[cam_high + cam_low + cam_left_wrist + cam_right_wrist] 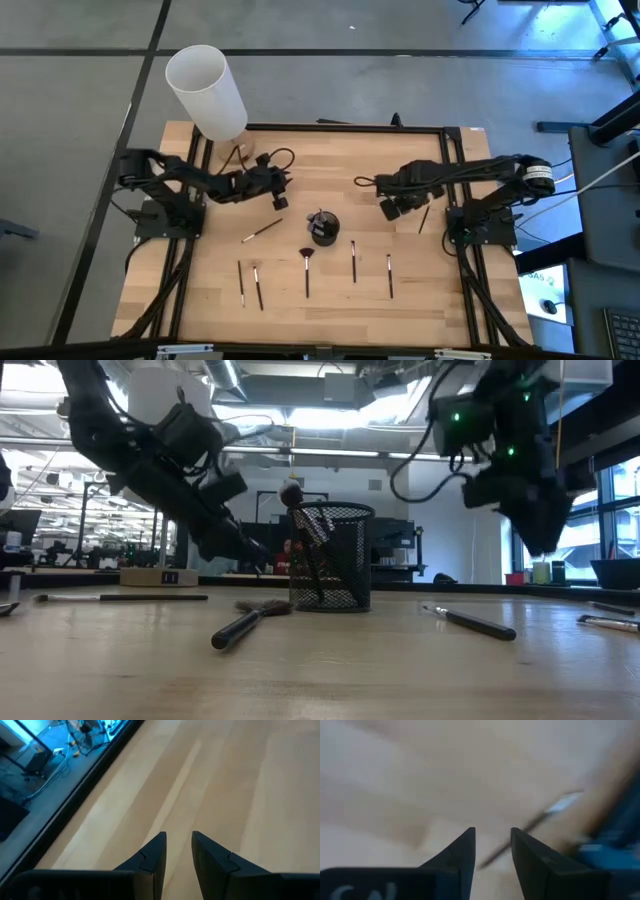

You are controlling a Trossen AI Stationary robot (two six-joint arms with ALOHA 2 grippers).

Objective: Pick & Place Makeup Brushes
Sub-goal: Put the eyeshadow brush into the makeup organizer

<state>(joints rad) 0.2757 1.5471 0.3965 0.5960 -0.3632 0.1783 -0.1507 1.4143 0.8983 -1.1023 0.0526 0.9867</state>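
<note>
Now: right arm closing on 1 brush, left arm waiting.
Right end effector (392, 209): hangs above the counter (210, 290) at about 3 o'clock from the cup; its fingers stand apart with nothing between them, as the right wrist view shows.
Nearest brush (424, 218): lies flat just beside the right end effector, toward 4 o'clock from it, near the right arm's base.
Long axis: runs roughly 1 to 7 o'clock in the high view; in the right wrist view the same brush (530, 827) slants across, one end passing behind the finger gap, so the fingers likely need turning across the handle.
Nearer arm: right, clearly; the left is well apart from this brush.
Left end effector (279, 193): hovers at about 10 o'clock from the cup, fingers apart and empty over bare wood.
Cup (322, 229): black mesh, mid-counter, already holding at least 1 brush.
Other brushes: 1 angled (262, 231) at 9 o'clock from the cup; 5 in a row (307, 270) along the near edge, handles pointing 12 to 6.
Progress: early, I judge; most brushes lie outside the cup.
</note>
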